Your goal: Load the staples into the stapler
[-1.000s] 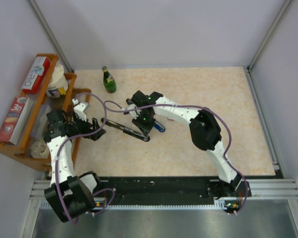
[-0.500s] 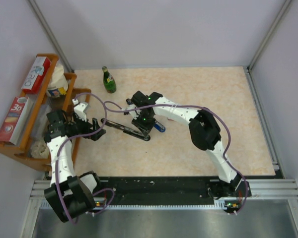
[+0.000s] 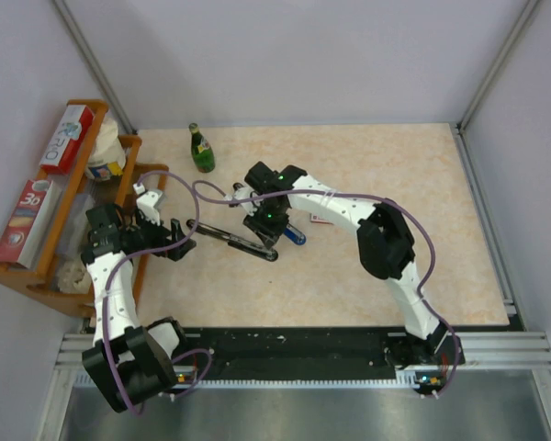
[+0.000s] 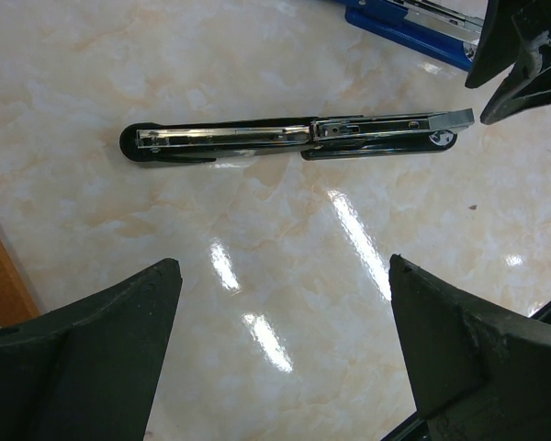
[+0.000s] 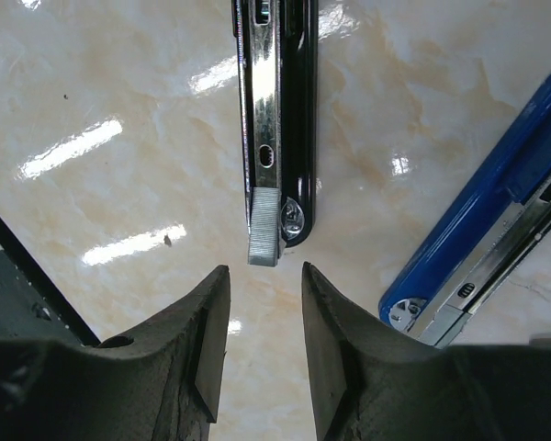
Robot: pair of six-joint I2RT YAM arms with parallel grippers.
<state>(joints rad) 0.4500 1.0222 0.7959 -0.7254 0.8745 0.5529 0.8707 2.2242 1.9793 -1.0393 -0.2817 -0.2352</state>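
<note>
The right gripper (image 5: 264, 276) has its two fingers (image 5: 202, 349) drawn close together with only a narrow gap between them, and nothing sits in that gap. It hangs low over the table (image 3: 395, 184), its fingertips just short of the grooved metal end of the black stapler (image 4: 294, 141); whether they touch that end cannot be told. The left gripper (image 4: 282, 266) is spread wide and holds nothing, facing the black stapler's long side from a little way off. There are two staplers. The black one lies swung open flat in one long line, its shiny metal channel facing up, between the two grippers. The blue stapler (image 5: 496, 202) lies just beside the black one's end, near the right gripper, with its own metal rail showing. One small white box with red on it, the staples (image 3: 319, 219), shows on the table next to the right arm's white link, beyond the blue stapler and apart from both grippers; only a part of it can be seen. One green bottle (image 3: 201, 150) stands upright near the far edge, and one wooden rack (image 3: 64, 202) sits at the left side.
</note>
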